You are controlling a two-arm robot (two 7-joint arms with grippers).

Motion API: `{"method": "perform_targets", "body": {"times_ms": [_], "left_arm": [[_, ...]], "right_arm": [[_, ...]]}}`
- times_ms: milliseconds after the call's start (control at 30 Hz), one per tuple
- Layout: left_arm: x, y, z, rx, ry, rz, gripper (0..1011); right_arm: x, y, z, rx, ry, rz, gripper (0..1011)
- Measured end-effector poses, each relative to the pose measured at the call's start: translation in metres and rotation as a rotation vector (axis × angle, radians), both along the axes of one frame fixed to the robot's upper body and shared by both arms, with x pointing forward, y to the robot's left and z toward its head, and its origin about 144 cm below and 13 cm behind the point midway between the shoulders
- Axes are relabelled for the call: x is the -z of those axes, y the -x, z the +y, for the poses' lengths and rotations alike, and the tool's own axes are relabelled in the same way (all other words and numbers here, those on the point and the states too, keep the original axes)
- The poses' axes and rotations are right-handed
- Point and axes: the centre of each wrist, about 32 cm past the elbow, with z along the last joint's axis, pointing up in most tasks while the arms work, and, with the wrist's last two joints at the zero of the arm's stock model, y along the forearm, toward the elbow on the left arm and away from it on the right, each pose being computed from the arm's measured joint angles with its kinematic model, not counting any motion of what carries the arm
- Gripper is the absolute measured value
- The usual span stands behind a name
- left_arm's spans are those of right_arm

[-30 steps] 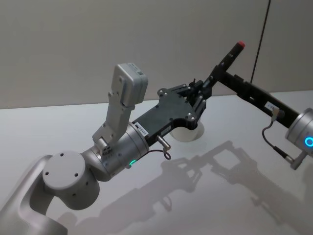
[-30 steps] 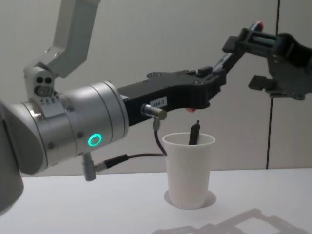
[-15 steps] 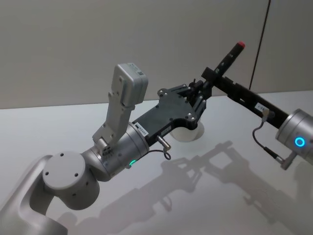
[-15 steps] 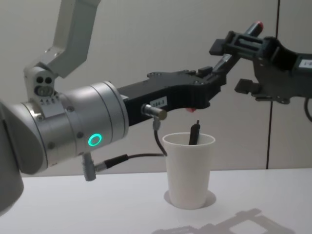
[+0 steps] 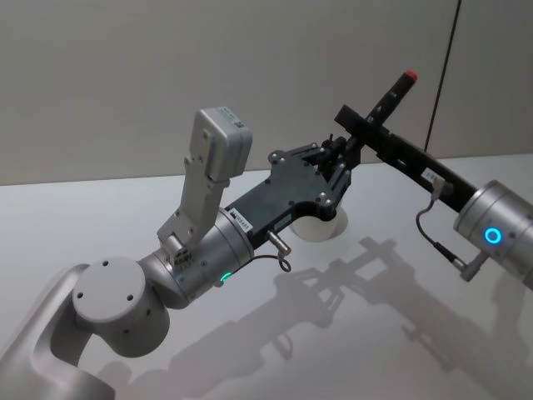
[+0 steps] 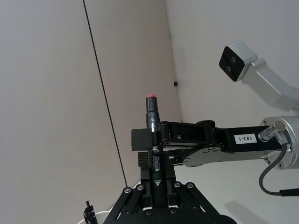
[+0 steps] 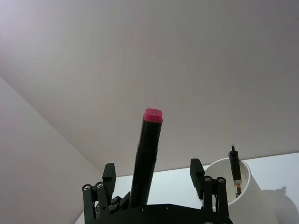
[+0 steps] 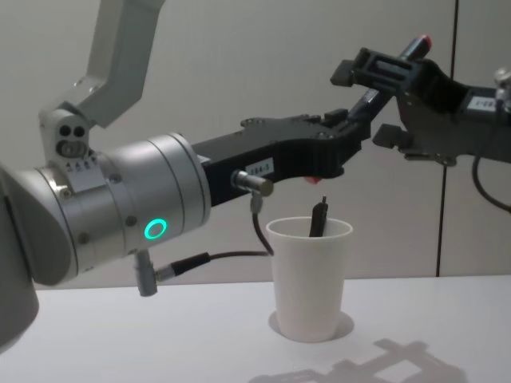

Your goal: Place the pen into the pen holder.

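above the table, well clear of its surface, the pen stood tilted, a black barrel with its red end uppermost. its lower part was clamped between the fingers of the left gripper, which reached forward from the robot's left. the right gripper came in from the right at the pen's middle, its two fingers spread apart on either side of the barrel and not touching it, as the right wrist view showed. below, the pen holder, a plain white paper cup, stood upright on the table. in the chest view the pen's lower end hung higher than the cup's rim and about over its middle. a second dark pen leaned inside the cup, its top poking above the rim. behind all this ran a plain grey wall.
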Motion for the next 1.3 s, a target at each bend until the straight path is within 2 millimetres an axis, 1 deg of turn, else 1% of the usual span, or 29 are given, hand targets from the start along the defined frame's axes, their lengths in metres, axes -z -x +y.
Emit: {"method": "perform_targets", "body": {"times_ms": [533,1300], "left_arm": [[0.0000,0.0000,0.0000,0.000,0.000,0.000,176],[0.0000,0.0000,0.0000,0.000,0.000,0.000,176]], "right_arm": [[0.0019,-0.0039,0.0071,-0.024,-0.022,-0.024,1001],[0.0042,0.0043,0.0038,-0.003,-0.045,-0.015,1001]]}}
